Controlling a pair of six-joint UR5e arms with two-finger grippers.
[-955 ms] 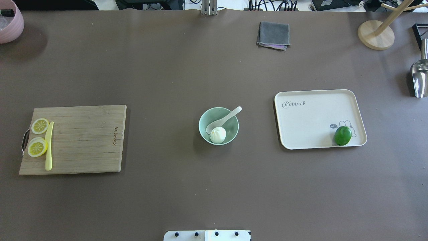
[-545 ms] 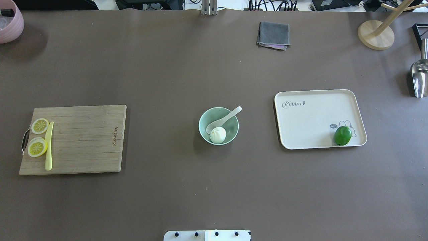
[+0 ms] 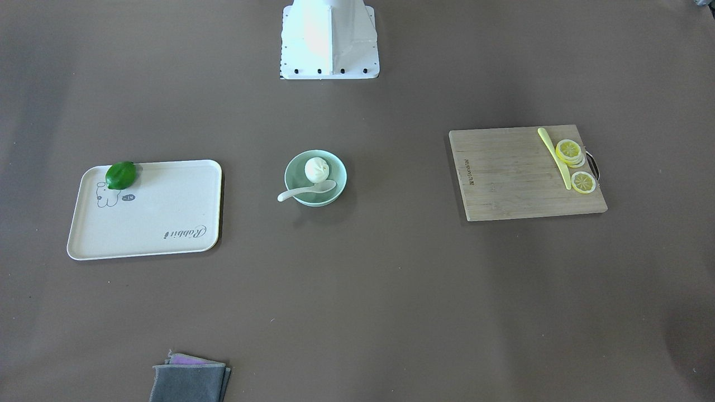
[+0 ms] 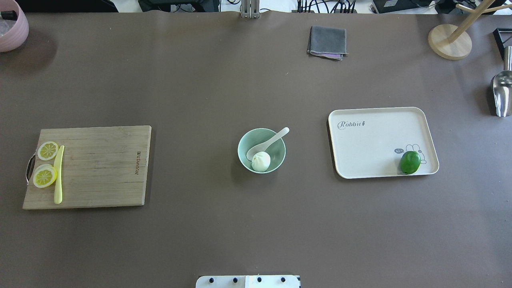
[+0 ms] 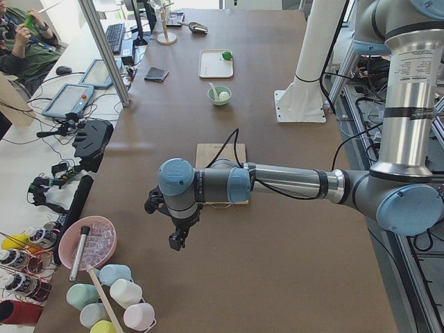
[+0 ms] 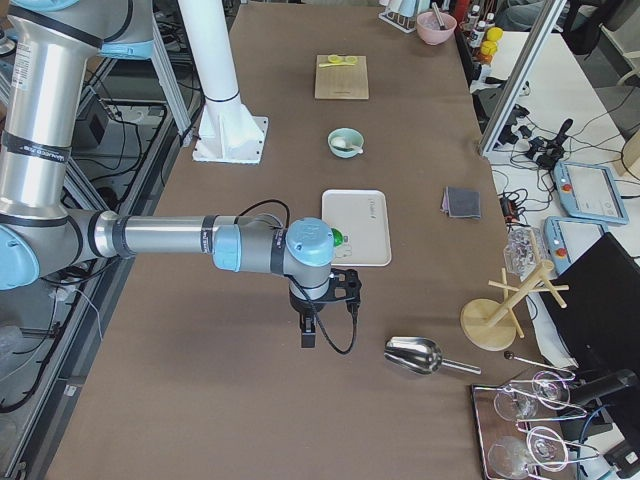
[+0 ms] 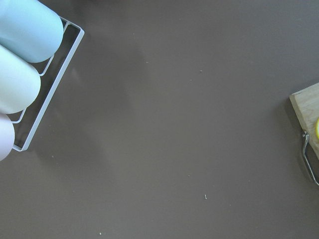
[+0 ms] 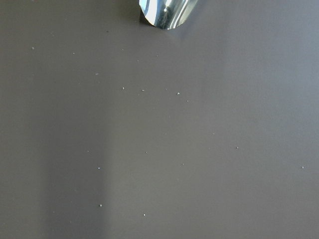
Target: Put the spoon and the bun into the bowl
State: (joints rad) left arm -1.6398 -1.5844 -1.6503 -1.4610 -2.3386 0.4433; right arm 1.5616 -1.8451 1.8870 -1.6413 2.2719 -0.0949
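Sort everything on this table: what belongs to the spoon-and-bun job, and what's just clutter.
Job: spoon, bun, bowl.

Clutter: cutting board, lemon slices, yellow knife, tray, lime, grey cloth, metal scoop, wooden stand, pink bowl.

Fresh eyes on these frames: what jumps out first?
The mint bowl sits dead centre with the bun inside and the spoon lying in it, handle poking over the rim. Next come the bright green lime in a corner of the cream tray on the robot's right, and the lemon slices on the board on its left. The left arm and right arm hang over opposite ends of the table, far from the bowl.
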